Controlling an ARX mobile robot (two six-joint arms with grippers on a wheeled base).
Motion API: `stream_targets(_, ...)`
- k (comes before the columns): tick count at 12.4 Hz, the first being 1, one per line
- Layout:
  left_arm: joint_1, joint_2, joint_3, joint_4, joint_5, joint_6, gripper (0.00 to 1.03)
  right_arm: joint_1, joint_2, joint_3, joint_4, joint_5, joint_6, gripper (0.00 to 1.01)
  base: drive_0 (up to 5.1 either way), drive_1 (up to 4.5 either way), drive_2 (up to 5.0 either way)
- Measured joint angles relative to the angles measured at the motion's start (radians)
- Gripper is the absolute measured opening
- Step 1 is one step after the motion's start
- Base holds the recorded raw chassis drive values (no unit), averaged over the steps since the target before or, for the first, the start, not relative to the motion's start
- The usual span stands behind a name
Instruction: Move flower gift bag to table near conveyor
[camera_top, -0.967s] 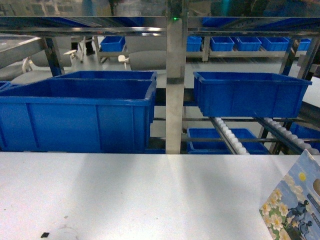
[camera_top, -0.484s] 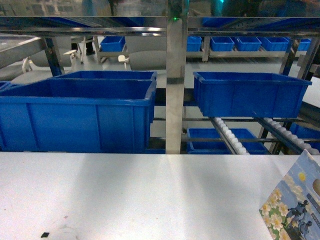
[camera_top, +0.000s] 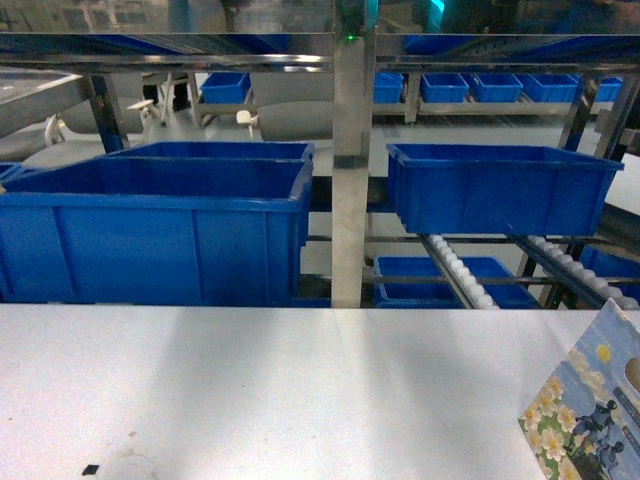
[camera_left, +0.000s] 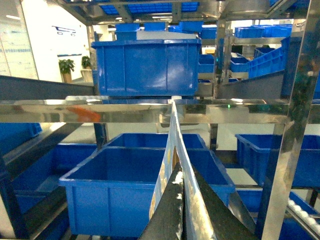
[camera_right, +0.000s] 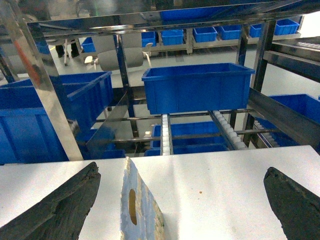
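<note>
A flower gift bag (camera_top: 585, 410), pale blue with white daisies, stands on the white table (camera_top: 300, 390) at the head view's bottom right corner. In the right wrist view this bag (camera_right: 142, 210) shows edge-on with its oval handle hole. It stands between the dark fingers of my open right gripper (camera_right: 172, 207), nearer the left finger and touching neither. My left gripper (camera_left: 179, 176) is shut on the thin wall of a second printed gift bag (camera_left: 173, 125), held edge-on in the air facing the conveyor (camera_top: 455, 270). Neither gripper shows in the head view.
Beyond the table's far edge stands the steel rack with its centre post (camera_top: 352, 150). A big blue bin (camera_top: 150, 235) sits at the left and another blue bin (camera_top: 500, 190) rests on the roller tracks at the right. A dark speck (camera_top: 90, 469) lies near the front.
</note>
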Motion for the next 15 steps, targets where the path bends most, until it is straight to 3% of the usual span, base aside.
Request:
stream_targets(1,-0.018,0.109,-0.01,0.086,0.011,-0.026,0.02,0.0,0.0,0.0,0.0,0.0,0.0,0.98,0.0,0.0,0.0)
stream_targets(3,-0.036,0.275,-0.036,0.243,0.011,-0.037,0.02,0.0,0.0,0.0,0.0,0.0,0.0,0.98,0.0,0.0,0.0)
stream_targets(4,-0.035,0.362,-0.06,0.333,-0.012,-0.042,0.02,0.0,0.0,0.0,0.0,0.0,0.0,0.98,0.0,0.0,0.0)
stream_targets(5,-0.029,0.48,-0.097,0.415,-0.037,-0.072,0.02,0.0,0.0,0.0,0.0,0.0,0.0,0.98,0.0,0.0,0.0)
stream_targets(6,-0.053,0.609,-0.136,0.526,-0.081,-0.115,0.02,0.0,0.0,0.0,0.0,0.0,0.0,0.98,0.0,0.0,0.0)
stream_targets(10,-0.166,0.85,-0.217,0.76,-0.171,-0.196,0.02,0.0,0.0,0.0,0.0,0.0,0.0,0.98,0.0,0.0,0.0)
stream_targets(12,-0.2,1.023,-0.229,0.806,-0.205,-0.21,0.02,0.0,0.0,0.0,0.0,0.0,0.0,0.98,0.0,0.0,0.0)
stream_targets(15,-0.182,1.076,-0.226,0.805,-0.198,-0.21,0.02,0.0,0.0,0.0,0.0,0.0,0.0,0.98,0.0,0.0,0.0)
